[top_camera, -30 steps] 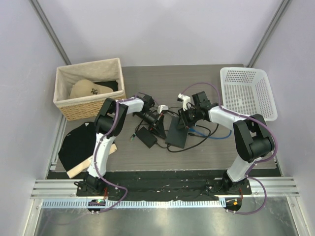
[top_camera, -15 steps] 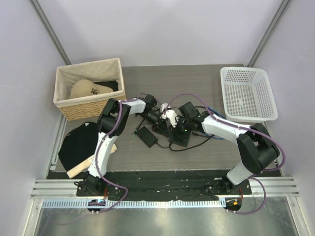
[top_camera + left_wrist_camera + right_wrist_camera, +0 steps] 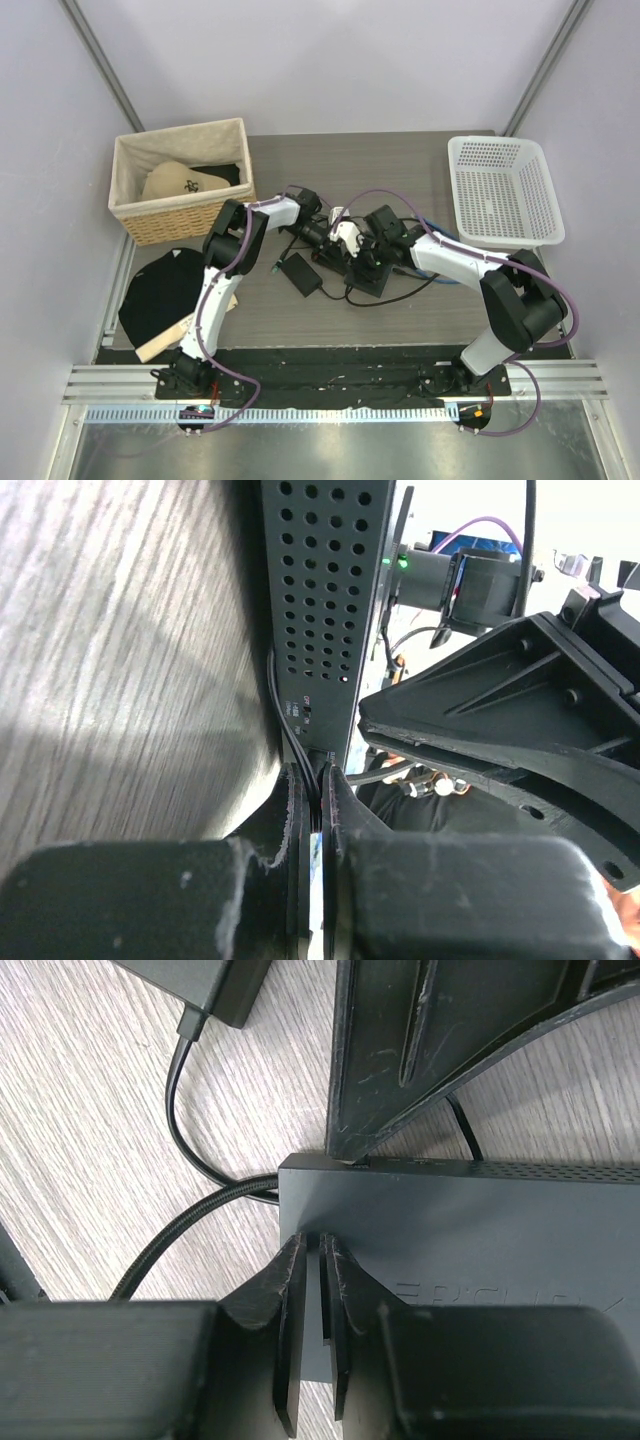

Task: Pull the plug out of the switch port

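The switch [image 3: 372, 280] is a flat black box at the table's middle. Its perforated side [image 3: 320, 580] fills the left wrist view, and its smooth top [image 3: 470, 1230] fills the right wrist view. My left gripper [image 3: 322, 237] is at the switch's left end, with the jaws [image 3: 318, 790] shut on a thin black cord [image 3: 285, 715] that runs to the switch. My right gripper [image 3: 352, 252] is slightly open and empty [image 3: 318, 1260], its tips on the switch's top near a corner. A bit of blue cable [image 3: 408, 268] shows under the right arm. The plug and port are hidden.
A black adapter brick [image 3: 301, 273] lies left of the switch, also at the top of the right wrist view [image 3: 210, 985]. A braided black cable [image 3: 190, 1230] enters the switch. A wicker basket [image 3: 180, 215] stands back left, a white plastic basket [image 3: 455, 190] back right, and a black cloth [image 3: 160, 290] lies at left.
My right gripper turned and edged toward me over the switch, close to the left gripper. The left gripper edged right. The switch shifted slightly.
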Robot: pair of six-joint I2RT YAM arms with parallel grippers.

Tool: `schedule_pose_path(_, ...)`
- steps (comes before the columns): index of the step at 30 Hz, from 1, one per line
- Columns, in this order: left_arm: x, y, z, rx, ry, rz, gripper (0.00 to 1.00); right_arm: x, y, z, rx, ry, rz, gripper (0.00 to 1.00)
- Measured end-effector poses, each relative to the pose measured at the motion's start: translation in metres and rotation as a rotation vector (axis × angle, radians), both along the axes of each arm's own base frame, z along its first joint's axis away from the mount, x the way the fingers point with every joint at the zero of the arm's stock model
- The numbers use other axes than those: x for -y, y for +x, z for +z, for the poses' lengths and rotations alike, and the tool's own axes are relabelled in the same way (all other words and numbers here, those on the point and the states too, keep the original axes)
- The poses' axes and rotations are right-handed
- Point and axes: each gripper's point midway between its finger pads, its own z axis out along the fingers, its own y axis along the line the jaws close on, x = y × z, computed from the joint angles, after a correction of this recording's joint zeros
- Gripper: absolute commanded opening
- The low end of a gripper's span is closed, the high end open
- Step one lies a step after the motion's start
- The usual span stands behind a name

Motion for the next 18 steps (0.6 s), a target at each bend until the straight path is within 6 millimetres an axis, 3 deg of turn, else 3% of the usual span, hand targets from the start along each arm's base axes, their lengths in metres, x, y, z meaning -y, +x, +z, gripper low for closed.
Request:
schedule_pose_path(5, 0.000, 0.000, 0.001, 0.012, -0.009, -0.009, 0.00, -0.001, 0.001, 0.000, 0.008, 0.005, 0.003, 0.18)
schedule_pose_path(12, 0.004, 0.017, 0.001, 0.073, 0.022, -0.022, 0.00, -0.001, 0.010, 0.000, 0.054, 0.011, 0.002, 0.18)
schedule_pose_path(18, -0.004, -0.008, -0.002, 0.030, -0.021, -0.029, 0.00, -0.003, 0.008, 0.000, 0.055, 0.027, 0.012, 0.18)
